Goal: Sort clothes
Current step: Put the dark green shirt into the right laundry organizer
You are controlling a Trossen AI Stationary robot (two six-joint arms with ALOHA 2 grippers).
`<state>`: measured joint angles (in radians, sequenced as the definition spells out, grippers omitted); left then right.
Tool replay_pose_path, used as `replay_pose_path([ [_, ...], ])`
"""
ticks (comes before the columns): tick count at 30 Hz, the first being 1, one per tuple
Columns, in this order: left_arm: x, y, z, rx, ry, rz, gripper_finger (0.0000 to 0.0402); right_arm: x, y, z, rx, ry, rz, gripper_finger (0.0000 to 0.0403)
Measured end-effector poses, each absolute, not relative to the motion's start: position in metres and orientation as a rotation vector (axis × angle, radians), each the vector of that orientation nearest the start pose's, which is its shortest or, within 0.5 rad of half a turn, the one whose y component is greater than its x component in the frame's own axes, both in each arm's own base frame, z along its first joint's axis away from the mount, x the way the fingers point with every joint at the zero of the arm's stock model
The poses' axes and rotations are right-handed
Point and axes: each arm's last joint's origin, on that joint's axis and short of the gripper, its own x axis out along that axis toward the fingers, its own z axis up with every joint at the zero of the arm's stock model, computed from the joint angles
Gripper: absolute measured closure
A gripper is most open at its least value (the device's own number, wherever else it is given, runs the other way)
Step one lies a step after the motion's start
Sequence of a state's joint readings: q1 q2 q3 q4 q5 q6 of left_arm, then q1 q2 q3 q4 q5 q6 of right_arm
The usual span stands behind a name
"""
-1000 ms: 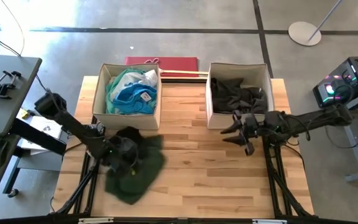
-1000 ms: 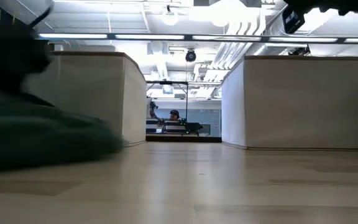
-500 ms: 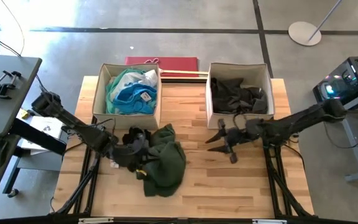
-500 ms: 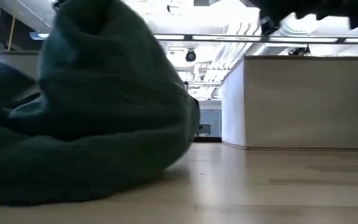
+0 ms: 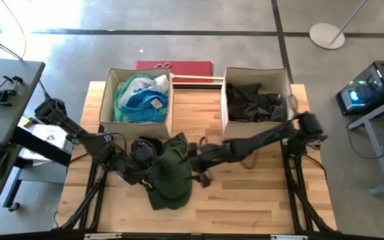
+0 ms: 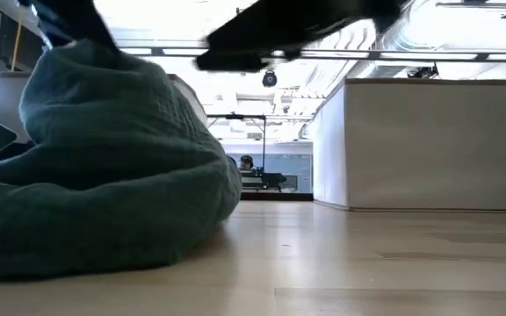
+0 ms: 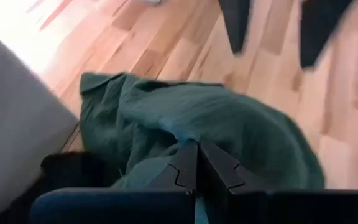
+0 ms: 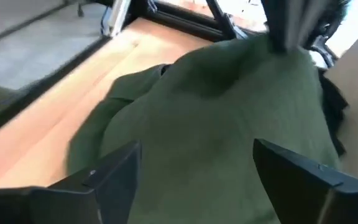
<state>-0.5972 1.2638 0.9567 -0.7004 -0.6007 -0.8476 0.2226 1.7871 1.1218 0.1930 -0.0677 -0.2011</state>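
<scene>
A dark green garment (image 5: 171,179) sits bunched in a mound on the table's near left part; its bottom rests on the wood (image 6: 104,246). My left gripper (image 5: 150,173) is shut on it from its left side. A black garment (image 5: 145,145) lies beside it, in front of the left bin. My right gripper (image 5: 202,162) is stretched across the table to the mound's right side. It is open, and its fingers (image 8: 104,174) stand wide apart with the green cloth (image 8: 216,118) ahead of them. Whether they touch it cannot be told. My left gripper (image 7: 197,163) pinches a bunched fold of the green garment (image 7: 166,134) between its two shut fingers, coming from the table's left and slanting down. How many layers it has cannot be told. The cloth rises to the hold, and its lower part lies on the table.
Two beige fabric bins stand at the table's far side: the left bin (image 5: 109,100) holds teal, blue and white clothes, the right bin (image 5: 225,117) holds charcoal ones. Bare wood (image 5: 245,193) lies near and right of the mound. A red flat thing (image 5: 173,66) lies beyond the bins.
My left gripper has dragged the green garment toward the table's right; it has gone from lying flat to a bunched, raised mound. My right gripper has swung from in front of the right bin toward the table's left, up to the mound, and has opened wider.
</scene>
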Motion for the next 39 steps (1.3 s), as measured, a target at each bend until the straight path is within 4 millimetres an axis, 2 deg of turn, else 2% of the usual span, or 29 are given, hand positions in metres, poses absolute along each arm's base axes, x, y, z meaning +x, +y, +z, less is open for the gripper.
replay_pose_path([
  [3,0.204,-0.119,0.246,-0.234,0.781,0.368,0.0401,0.416,0.092,0.207,-0.249,0.465,0.313,0.0105],
  [7,0.198,-0.115,0.225,-0.245,0.815,0.412,0.0401,0.454,0.085,0.191,-0.203,0.508,0.249,0.0104],
  [10,0.192,-0.111,0.208,-0.24,0.838,0.439,0.0401,0.471,0.075,0.164,-0.189,0.644,0.241,0.0106],
  [14,0.19,-0.109,0.192,-0.25,0.808,0.435,0.0401,0.483,0.059,0.131,-0.155,0.794,0.267,0.0126],
  [18,0.194,-0.112,0.191,-0.266,0.769,0.381,0.0384,0.488,0.041,0.106,-0.057,0.851,0.353,0.0184],
  [20,0.193,-0.112,0.196,-0.264,0.793,0.361,0.036,0.487,0.034,0.096,-0.022,0.883,0.367,0.0228],
  [23,0.184,-0.106,0.21,-0.294,0.831,0.405,0.0317,0.485,0.028,0.093,-0.013,0.929,0.359,0.0308],
  [26,0.173,-0.099,0.224,-0.398,0.824,0.48,0.0282,0.474,0.03,0.104,-0.07,1.009,0.397,0.038],
  [28,0.169,-0.096,0.231,-0.466,0.793,0.498,0.0269,0.463,0.036,0.12,-0.12,1.073,0.4,0.0385],
  [31,0.165,-0.097,0.234,-0.474,0.759,0.5,0.0263,0.441,0.051,0.152,-0.218,1.168,0.354,0.0376],
  [33,0.164,-0.098,0.234,-0.45,0.73,0.511,0.0263,0.424,0.063,0.181,-0.304,1.203,0.316,0.0383],
  [35,0.165,-0.1,0.232,-0.421,0.708,0.526,0.0266,0.408,0.075,0.223,-0.38,1.134,0.266,0.0394],
  [39,0.17,-0.108,0.223,-0.354,0.699,0.549,0.0269,0.355,0.082,0.296,-0.466,0.995,0.076,0.0393],
])
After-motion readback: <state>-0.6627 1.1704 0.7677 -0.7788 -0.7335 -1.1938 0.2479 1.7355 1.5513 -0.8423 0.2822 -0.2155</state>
